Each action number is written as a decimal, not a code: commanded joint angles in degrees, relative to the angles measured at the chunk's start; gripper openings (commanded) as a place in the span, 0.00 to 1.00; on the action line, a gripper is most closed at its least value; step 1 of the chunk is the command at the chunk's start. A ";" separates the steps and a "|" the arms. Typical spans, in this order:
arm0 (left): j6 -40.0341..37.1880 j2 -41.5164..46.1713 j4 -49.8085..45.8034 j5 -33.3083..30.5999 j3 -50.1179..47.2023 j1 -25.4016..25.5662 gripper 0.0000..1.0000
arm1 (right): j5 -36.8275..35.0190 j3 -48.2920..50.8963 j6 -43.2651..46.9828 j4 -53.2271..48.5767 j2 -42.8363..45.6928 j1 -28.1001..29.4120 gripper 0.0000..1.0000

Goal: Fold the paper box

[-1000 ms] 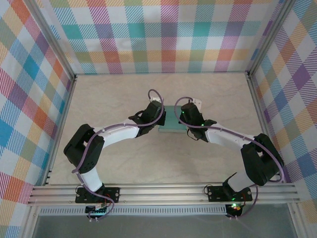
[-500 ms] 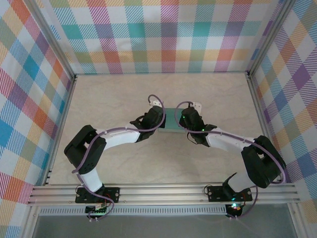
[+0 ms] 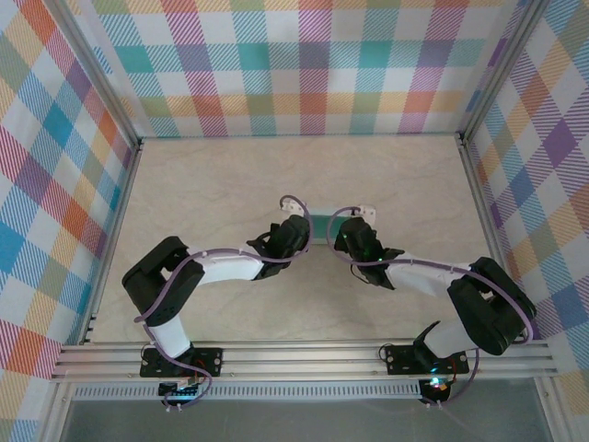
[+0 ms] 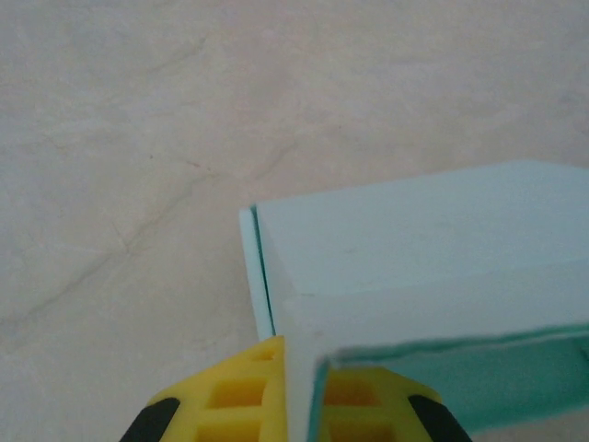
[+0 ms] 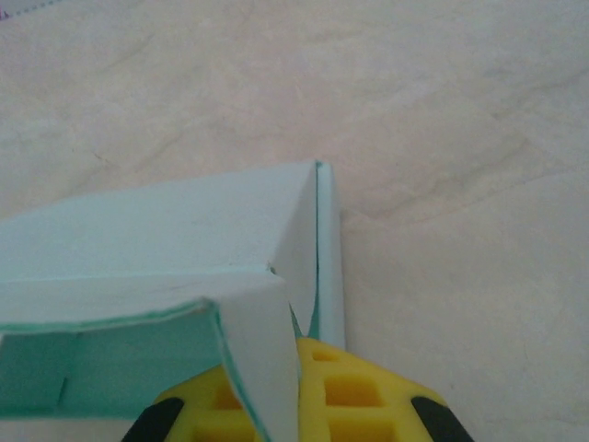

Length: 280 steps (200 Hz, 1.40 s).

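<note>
While it sits mid-way across the table [image 3: 202, 193], the paper box [image 3: 319, 224] reads as pale mint card, part-formed; walls up, hollow interior open toward both wrist cameras. Left gripper [image 4: 296, 398] pinches the box's left end wall between its yellow fingers [image 4: 241, 398]; right gripper [image 5: 287, 396] pinches a flap at the right end. Versus 1.0 s ago: grippers nearer the arm bases, less card showing between them.

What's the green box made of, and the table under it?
The paper box looks like thin matte card, pale mint: crisp folds, slim cut edges. The table seems a smooth beige marble-look surface with faint veins, possibly laminate.
</note>
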<state>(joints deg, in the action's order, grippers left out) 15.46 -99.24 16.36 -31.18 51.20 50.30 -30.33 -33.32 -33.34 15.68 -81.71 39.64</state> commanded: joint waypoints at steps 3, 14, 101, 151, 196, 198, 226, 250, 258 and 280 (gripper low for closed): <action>1.11 1.23 1.55 -3.74 -2.32 1.07 0.00 | 0.00 2.32 1.49 0.63 1.00 -0.12 0.00; 1.20 1.22 1.08 -4.89 -2.47 1.49 0.00 | 0.20 2.40 2.07 0.02 1.88 -0.07 0.00; 0.52 0.98 -0.37 -6.52 -1.80 1.96 0.00 | 8.48 4.55 13.02 -6.73 17.80 -0.14 0.59; -1.58 0.85 -0.16 -4.84 -2.04 1.99 0.00 | 8.69 -2.77 16.06 -17.88 26.73 -2.60 0.70; -2.38 1.06 1.05 -3.65 -3.04 1.99 0.02 | 19.24 -26.53 9.40 -38.79 3.53 -8.83 0.75; -2.42 1.07 1.04 -3.63 -3.04 1.99 0.02 | 19.53 -26.95 9.43 -38.75 2.69 -8.86 0.75; -2.11 1.75 0.77 -3.27 -3.29 2.00 0.16 | 24.26 -30.69 8.62 -37.23 -5.61 -10.75 0.75; -1.48 2.68 -0.17 -3.71 -3.74 1.99 0.40 | 25.89 -32.08 8.05 -37.08 -10.01 -11.73 0.74; -1.04 2.97 -0.34 -3.69 -3.98 1.99 0.49 | 25.94 -31.69 7.73 -36.30 -10.79 -11.88 0.74; -0.24 4.64 -0.36 -2.97 -5.72 2.61 0.67 | 26.91 -31.46 6.74 -35.52 -12.30 -12.30 0.74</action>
<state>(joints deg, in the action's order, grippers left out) 14.46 -97.89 16.49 -34.17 47.48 52.03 -6.00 -63.33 -24.67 -19.59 -93.49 27.86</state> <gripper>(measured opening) 0.609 0.737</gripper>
